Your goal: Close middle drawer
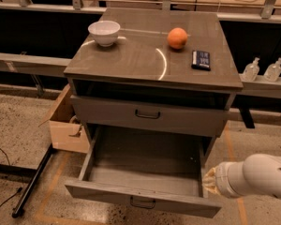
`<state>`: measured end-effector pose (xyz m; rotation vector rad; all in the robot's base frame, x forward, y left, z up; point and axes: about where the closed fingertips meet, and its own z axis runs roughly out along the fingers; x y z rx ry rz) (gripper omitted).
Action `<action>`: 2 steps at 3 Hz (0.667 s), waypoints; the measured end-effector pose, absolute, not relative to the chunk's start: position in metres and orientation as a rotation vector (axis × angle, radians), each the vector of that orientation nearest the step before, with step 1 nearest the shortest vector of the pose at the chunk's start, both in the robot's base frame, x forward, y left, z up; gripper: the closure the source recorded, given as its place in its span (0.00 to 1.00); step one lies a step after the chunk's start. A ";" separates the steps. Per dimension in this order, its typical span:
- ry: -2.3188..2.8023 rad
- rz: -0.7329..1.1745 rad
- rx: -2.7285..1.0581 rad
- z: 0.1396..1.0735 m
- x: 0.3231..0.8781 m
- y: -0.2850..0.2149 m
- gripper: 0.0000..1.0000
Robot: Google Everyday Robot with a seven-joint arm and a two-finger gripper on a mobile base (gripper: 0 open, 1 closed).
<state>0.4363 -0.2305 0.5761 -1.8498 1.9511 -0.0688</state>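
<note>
Drawer: wide shallow grey middle drawer (103, 193) pulled fully out, front towards camera, long axis left-right.
Claw: cream claw (210, 182) just beside drawer's right front corner; its state cannot be told.

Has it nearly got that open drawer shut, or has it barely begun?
Barely begun. Nothing looks done yet: the middle drawer is pulled far out, with its whole inside showing. In hand: the gripper is low by the drawer's right front corner, though I cannot tell whether it is touching. Left to do: push the front in until it sits flush below the upper drawer.
</note>
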 end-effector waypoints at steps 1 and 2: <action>1.965 0.009 -1.845 0.547 0.417 -0.231 1.00; 1.966 0.012 -1.843 0.546 0.416 -0.231 1.00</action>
